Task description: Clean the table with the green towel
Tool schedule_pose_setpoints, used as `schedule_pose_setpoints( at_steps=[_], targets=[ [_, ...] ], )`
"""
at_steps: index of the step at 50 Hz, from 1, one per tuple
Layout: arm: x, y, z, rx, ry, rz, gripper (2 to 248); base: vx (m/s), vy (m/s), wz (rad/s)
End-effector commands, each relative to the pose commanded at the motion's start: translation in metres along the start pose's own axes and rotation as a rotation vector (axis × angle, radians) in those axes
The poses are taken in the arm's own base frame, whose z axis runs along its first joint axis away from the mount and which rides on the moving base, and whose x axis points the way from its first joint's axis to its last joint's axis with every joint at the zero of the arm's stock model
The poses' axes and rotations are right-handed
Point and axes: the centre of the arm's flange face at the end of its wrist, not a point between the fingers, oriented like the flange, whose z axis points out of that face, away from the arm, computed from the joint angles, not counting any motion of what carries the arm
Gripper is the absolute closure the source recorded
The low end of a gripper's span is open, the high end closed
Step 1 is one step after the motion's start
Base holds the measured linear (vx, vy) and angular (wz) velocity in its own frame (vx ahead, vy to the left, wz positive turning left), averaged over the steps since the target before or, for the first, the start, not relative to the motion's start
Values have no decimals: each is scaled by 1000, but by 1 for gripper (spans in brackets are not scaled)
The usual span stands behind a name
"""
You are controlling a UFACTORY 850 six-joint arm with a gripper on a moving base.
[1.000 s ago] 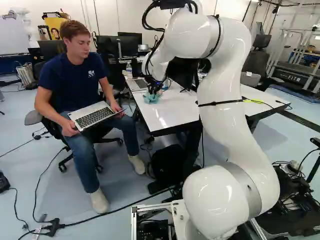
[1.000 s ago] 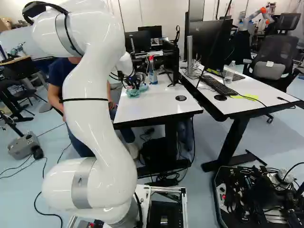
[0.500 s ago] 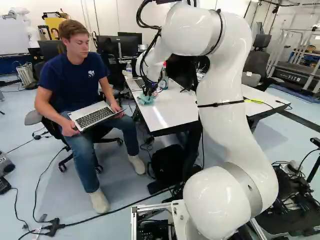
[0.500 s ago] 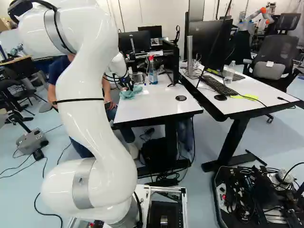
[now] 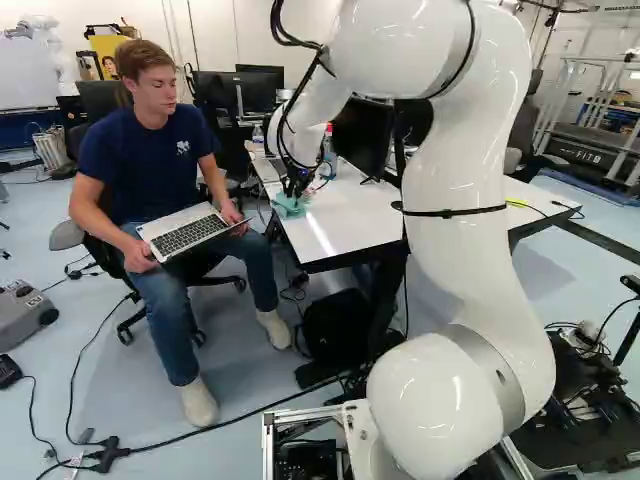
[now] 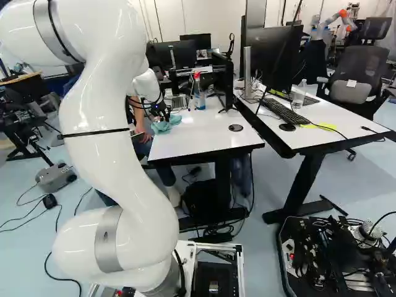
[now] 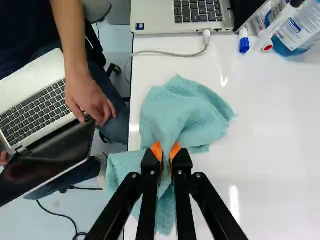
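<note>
White tabletop (image 7: 275,155) gleaming, seated person (image 5: 158,150) alongside, and look at this: my gripper (image 5: 293,188) has the green towel (image 7: 187,110) pinched between its orange pads (image 7: 157,151)! Cloth bunches right between the fingers, fans out ahead of them onto the surface, spreads beneath them too, and on the person's side it spills past the table edge!
</note>
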Motion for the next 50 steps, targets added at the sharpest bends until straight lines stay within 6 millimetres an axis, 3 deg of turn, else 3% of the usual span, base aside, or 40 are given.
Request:
schedule_pose_setpoints(
  at_steps=[33, 50],
  targets=[
    [-42, 40, -38, -36, -20, 60, 211, 0, 0, 0],
    [-41, 46, -62, -43, 13, 70, 211, 0, 0, 0]
  ],
)
